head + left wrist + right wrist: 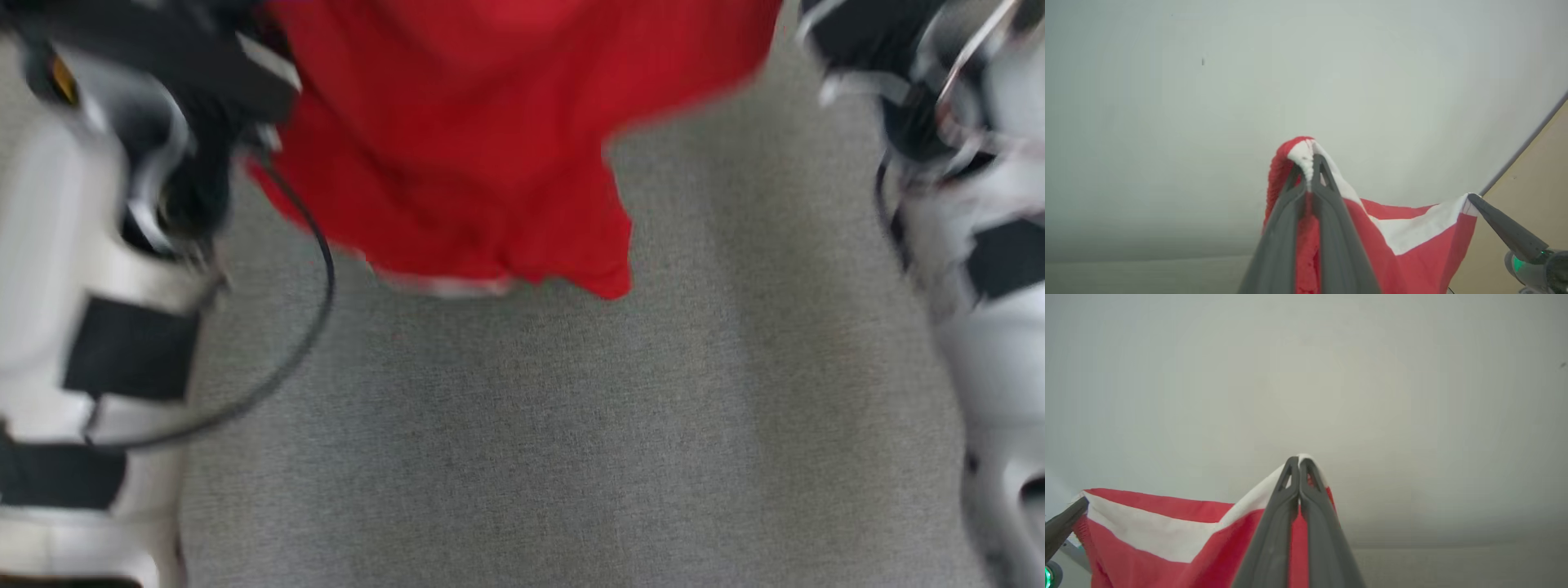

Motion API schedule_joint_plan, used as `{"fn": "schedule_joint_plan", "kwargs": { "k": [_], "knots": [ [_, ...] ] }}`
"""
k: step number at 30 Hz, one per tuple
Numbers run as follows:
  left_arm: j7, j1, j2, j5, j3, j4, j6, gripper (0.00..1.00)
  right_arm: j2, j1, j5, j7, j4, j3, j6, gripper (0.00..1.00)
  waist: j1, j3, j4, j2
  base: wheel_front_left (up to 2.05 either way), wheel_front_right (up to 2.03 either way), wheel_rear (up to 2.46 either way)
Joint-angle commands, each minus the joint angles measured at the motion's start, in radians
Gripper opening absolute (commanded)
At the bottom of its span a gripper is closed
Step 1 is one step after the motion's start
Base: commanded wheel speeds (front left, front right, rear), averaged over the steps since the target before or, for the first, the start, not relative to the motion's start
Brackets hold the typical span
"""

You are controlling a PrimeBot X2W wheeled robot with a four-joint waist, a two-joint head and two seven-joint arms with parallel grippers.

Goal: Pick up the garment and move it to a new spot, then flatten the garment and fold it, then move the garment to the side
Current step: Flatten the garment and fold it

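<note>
- Head view: red garment (457, 147) hangs in the air between both arms, above the grey surface (571, 449); lifted clear for carrying, I'd judge.
- Wrist views: left claw (1308, 165) pinched tight on its white-banded edge, right claw (1299, 462) clamped further along, so the cloth hangs spread.
- Black cable (322, 269) loops beside the cloth; snag risk.

Between the left forearm (73, 327) and the right forearm (996, 343), the grey surface (571, 449) lies open on the near side. Farther off, the garment (457, 147) hangs like a curtain across the middle, strung between the left gripper (1308, 163) and the right gripper (1299, 461). A cable (322, 269) loops inward from the left forearm. Beyond both grippers there is free air up to a pale wall (1208, 102).
</note>
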Motion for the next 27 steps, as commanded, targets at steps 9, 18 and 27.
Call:
{"fn": "schedule_joint_plan", "kwargs": {
  "k": [9, 18, 27],
  "knots": [
    [-0.09, -0.438, 0.004, -0.026, 0.11, -0.014, 0.034, 0.0, 0.019, -0.442, -0.088, -0.198, 0.106, -0.092, -0.003, 0.0, -0.0002, 0.319, -0.05, -0.0001, 0.0, 0.0, 0.0],
    [-0.15, -0.517, 0.014, -0.052, 0.091, 0.028, 0.004, 0.0, 0.016, -0.537, -0.108, -0.311, 0.166, -0.056, -0.003, 0.0, -0.0002, 0.362, -0.05, -0.0001, 0.0, 0.0, 0.0],
    [-0.193, -0.305, 0.046, -0.106, -0.013, 0.036, -0.006, 0.0, -0.044, -0.389, -0.048, -0.28, 0.148, 0.086, -0.003, 0.0, -0.0002, 0.32, -0.032, -0.0001, 0.0, 0.0, 0.0]
  ]
}}
